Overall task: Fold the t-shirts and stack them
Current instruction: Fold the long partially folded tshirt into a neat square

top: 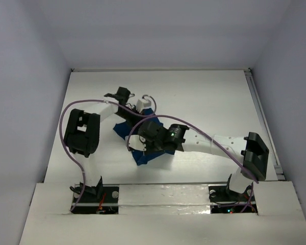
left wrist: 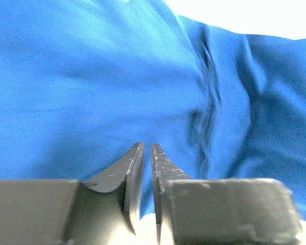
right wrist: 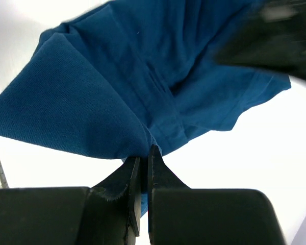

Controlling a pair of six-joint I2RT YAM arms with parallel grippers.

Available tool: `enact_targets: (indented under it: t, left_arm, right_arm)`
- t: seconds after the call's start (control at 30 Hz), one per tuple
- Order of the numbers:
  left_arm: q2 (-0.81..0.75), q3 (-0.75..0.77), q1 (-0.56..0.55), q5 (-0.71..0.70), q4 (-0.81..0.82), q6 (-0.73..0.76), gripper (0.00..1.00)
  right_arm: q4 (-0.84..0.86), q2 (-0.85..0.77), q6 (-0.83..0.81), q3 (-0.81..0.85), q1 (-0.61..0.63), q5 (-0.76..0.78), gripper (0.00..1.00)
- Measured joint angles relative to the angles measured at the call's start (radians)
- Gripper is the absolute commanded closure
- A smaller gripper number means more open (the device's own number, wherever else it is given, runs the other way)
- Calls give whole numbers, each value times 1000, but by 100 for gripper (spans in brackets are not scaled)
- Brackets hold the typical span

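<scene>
The t-shirt [top: 142,156] is seen bunched in a dark blue heap at the centre of the table [top: 204,97], in the top view just below the middle of the frame. It is not spread flat, and no fold has yet been laid. Its long axis is judged to run from upper right to lower left of that view, a narrow strip showing at the upper end and a broader lobe at the lower end.

Both arms are bent in over the heap, one at each end. The left gripper [left wrist: 147,149] is placed at the upper end, with its jaws drawn almost together and only a thin slit left between them. Cloth fills most of its view, but whether a fold is caught cannot be told. The right gripper [right wrist: 143,155] is set at the lower part of the heap with its jaws pressed together on an edge of the cloth, which tapers down to the tips.

Since the cloth lies between the two grippers, the coming move is judged to turn on that axis: the ends would have to be drawn apart along it, and slack would be taken up first at the right gripper's pinch
</scene>
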Motion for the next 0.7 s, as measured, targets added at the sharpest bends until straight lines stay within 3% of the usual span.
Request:
enact_targets:
  t: [0.13, 0.3, 0.7]
  left_arm:
    - [-79, 82, 107, -12, 110, -101, 89]
    - [-115, 164, 152, -51, 165, -135, 99]
    - [-45, 41, 140, -75, 194, -144, 100]
  right_arm:
    - [2, 18, -6, 18, 0, 4, 100]
    - [1, 48, -20, 39, 0, 12, 100]
    - [3, 171, -71, 204, -44, 21, 100]
